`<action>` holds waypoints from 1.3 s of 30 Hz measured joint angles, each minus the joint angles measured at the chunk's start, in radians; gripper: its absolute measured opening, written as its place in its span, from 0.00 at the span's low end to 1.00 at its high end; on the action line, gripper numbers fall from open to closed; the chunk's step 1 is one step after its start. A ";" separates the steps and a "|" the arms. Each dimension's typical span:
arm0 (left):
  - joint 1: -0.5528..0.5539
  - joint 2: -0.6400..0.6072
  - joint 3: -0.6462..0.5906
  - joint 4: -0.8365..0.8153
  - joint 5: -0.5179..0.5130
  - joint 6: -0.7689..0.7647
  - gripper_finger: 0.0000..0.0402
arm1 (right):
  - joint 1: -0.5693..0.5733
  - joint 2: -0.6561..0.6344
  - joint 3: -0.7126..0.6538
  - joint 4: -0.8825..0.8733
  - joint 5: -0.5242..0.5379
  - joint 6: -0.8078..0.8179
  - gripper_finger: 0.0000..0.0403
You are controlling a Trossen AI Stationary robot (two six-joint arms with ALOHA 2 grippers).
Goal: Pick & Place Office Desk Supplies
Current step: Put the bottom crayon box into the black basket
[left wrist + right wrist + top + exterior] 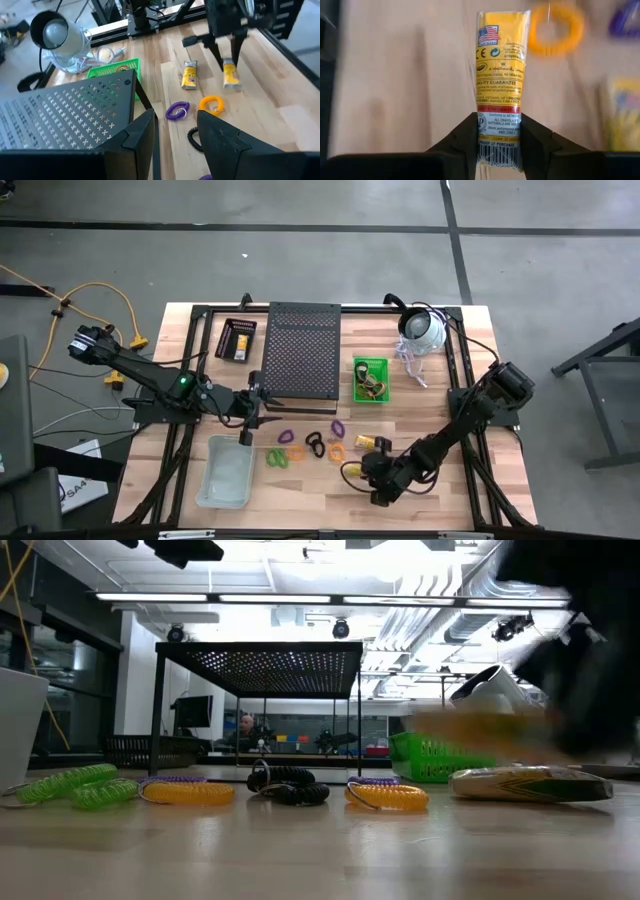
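My right gripper (362, 468) is near the table's near edge, shut on a yellow-and-white packet (501, 75). A second packet (372, 442) lies flat just beyond it. Purple (337, 426), black (315, 445), orange (296, 452) and green (277, 457) coiled loops lie scattered on the wood between the two arms. My left gripper (175, 130) is open and touches nothing. It hovers by the far end of a clear tray (225, 472). My right gripper pinches the yellow packet by its barcode end (499, 131) between the two fingers. The fingers come from above, pointing down, and the packet hangs below them (230, 75), lengthwise with the fingers. In the low view it shows as a blurred yellow streak (480, 725) above the tabletop.
A black mesh stand (303, 350) fills the far middle, with a small black tray (236, 340) to its left and a green basket (370, 380) to its right. A white dome device (422, 328) with its cable sits at the far right. Bare wood lies along the near right.
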 joint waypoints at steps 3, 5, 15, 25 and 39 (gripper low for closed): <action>-0.002 0.000 0.000 0.002 0.018 0.078 0.35 | -0.029 -0.023 0.001 0.102 -0.032 -0.040 0.26; -0.007 0.000 0.000 0.005 0.018 0.142 0.35 | -0.050 -0.041 0.000 0.151 -0.050 -0.063 0.26; -0.043 0.000 0.000 0.059 0.021 0.498 0.35 | -0.171 -0.049 0.001 0.414 -0.214 -0.122 0.26; -0.089 0.007 0.000 0.106 0.120 0.774 0.35 | -0.292 -0.049 0.002 0.633 -0.402 -0.141 0.26; -0.094 0.047 0.000 0.196 0.119 0.899 0.35 | -0.401 -0.049 0.002 0.729 -0.541 -0.143 0.26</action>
